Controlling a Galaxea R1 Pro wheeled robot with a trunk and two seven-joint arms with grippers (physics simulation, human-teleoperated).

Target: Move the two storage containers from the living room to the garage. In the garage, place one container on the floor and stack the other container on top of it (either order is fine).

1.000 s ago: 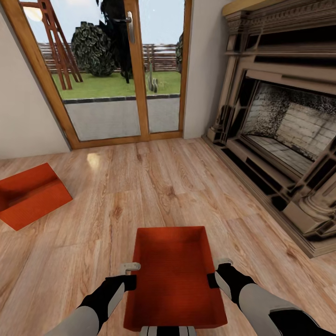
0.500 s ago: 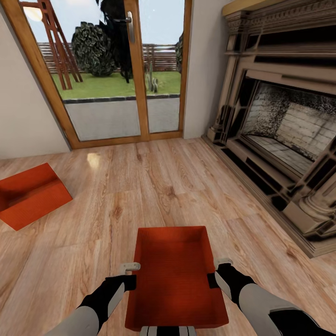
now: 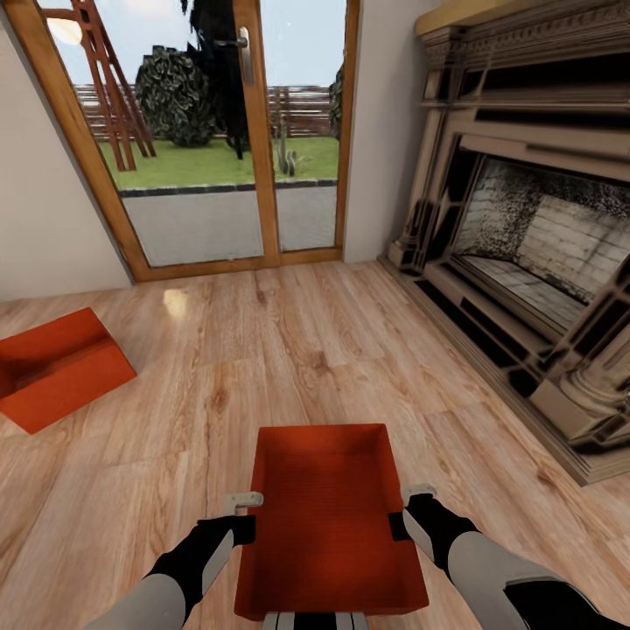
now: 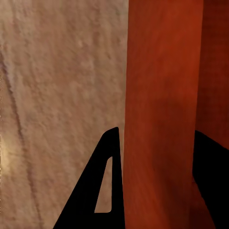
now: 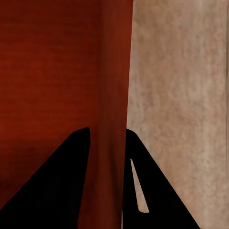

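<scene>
Both grippers are pinching opposite side walls of one red-orange shallow plastic bin [image 3: 328, 516], left gripper [image 3: 248, 516] and right gripper [image 3: 404, 512] keeping it level for carrying; second red-orange bin [image 3: 57, 366] is sitting on wood-plank floor [image 3: 289, 350] nearby.

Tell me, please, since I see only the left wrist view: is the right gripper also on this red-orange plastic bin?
Observer: Yes, the right gripper straddles the opposite long wall of the held red-orange plastic bin.
Operator: Is there a second bin?
Observer: Yes, a second red-orange open bin sits on the light wood-plank floor, off to the robot's left.
Operator: What lies ahead?
Observer: A wooden-framed glass door, with a stone fireplace to its right.
</scene>
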